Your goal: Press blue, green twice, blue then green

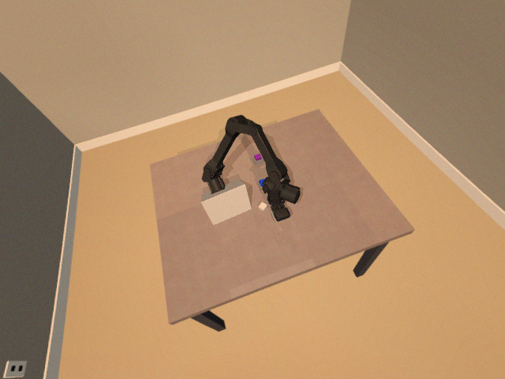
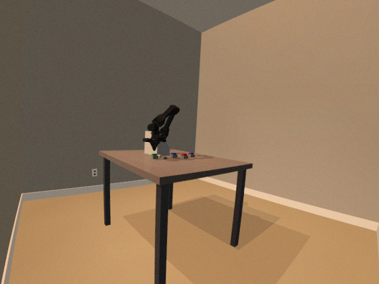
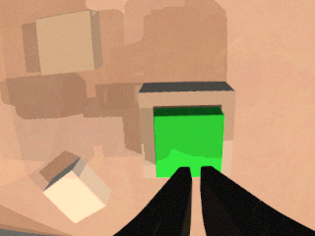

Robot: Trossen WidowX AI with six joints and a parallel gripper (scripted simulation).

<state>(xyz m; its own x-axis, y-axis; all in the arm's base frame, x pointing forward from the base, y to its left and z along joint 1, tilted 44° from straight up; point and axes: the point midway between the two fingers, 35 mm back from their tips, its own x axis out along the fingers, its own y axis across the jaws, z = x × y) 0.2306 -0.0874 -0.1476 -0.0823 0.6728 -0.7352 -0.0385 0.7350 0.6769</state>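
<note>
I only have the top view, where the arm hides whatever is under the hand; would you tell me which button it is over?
Observer: The wrist view shows the green button directly ahead of the hand, whose fingers are shut on nothing.
Operator: Thank you. Is any block I cannot see close by?
Observer: Yes, a tan block lies apart from the button, at upper left in the wrist view.
Operator: Is the hand pressing yet?
Observer: In the exterior view its tip seems to sit just above the button, though the gap is too small to be sure.
</note>
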